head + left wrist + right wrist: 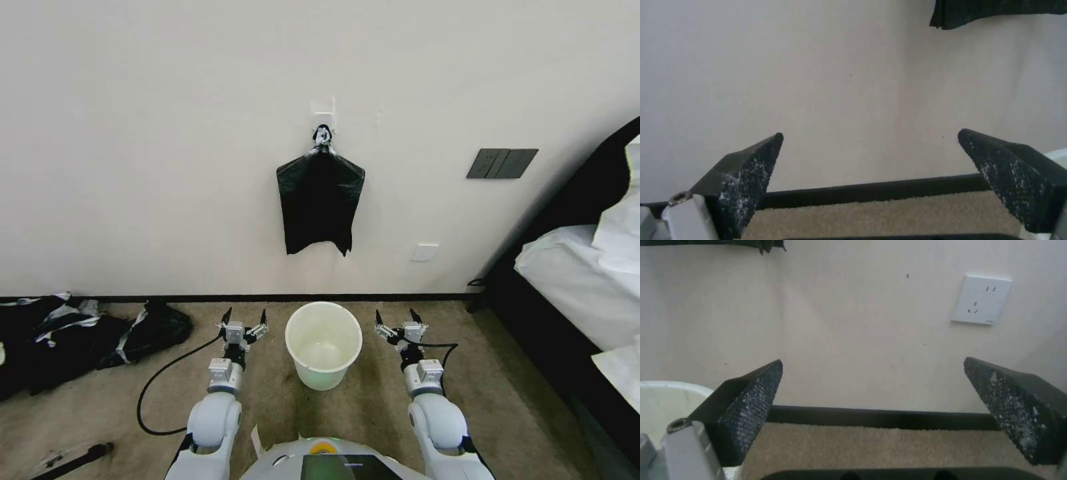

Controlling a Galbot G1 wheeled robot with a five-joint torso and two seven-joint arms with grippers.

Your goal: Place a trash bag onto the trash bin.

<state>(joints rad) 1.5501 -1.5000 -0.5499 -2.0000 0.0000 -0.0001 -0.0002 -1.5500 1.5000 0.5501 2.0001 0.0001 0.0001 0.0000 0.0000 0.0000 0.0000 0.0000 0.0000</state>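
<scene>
The left gripper (245,316) and right gripper (398,317) hung with fingers spread wide, holding nothing. The trash bin (324,345) stood on the carpet directly between them. The trash bag (319,200) hung on the wall (160,147) beyond both grippers, above the bin.

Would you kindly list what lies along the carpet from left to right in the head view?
Black sacks with white-grey bands → left pincer, open → trash bin → right pincer, open → bed.
</scene>
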